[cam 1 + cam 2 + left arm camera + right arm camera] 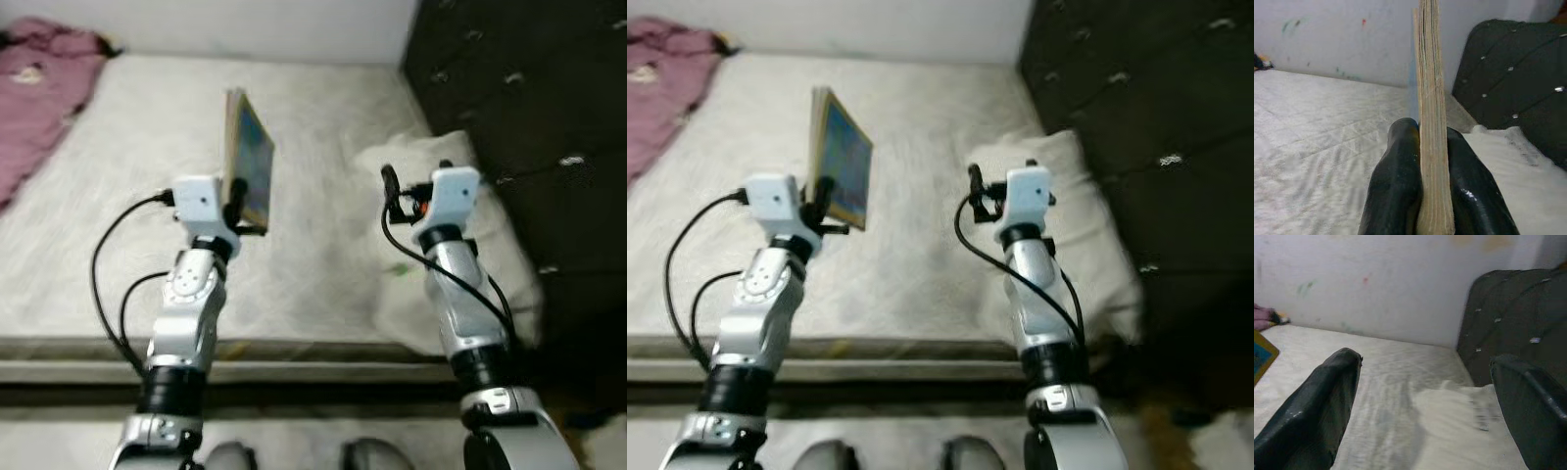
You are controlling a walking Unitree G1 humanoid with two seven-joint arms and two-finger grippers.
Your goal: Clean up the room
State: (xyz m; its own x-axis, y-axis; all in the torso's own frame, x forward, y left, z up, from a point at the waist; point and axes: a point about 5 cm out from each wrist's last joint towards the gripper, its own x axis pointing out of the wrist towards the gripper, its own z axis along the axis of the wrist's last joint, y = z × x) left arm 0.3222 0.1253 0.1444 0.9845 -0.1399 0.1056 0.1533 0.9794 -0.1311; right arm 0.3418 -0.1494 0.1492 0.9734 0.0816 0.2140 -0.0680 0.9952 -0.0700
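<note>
step: carrying book off bed | left gripper [238,208] jaws clamped on book [249,162], upright above mattress [118,196] | right gripper [1425,396] jaws apart, empty, pillow [421,166] beyond | next: I need somewhere to set it

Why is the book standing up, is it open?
Shut and upright: the left gripper clamps the book, its pages pressed together.
</note>
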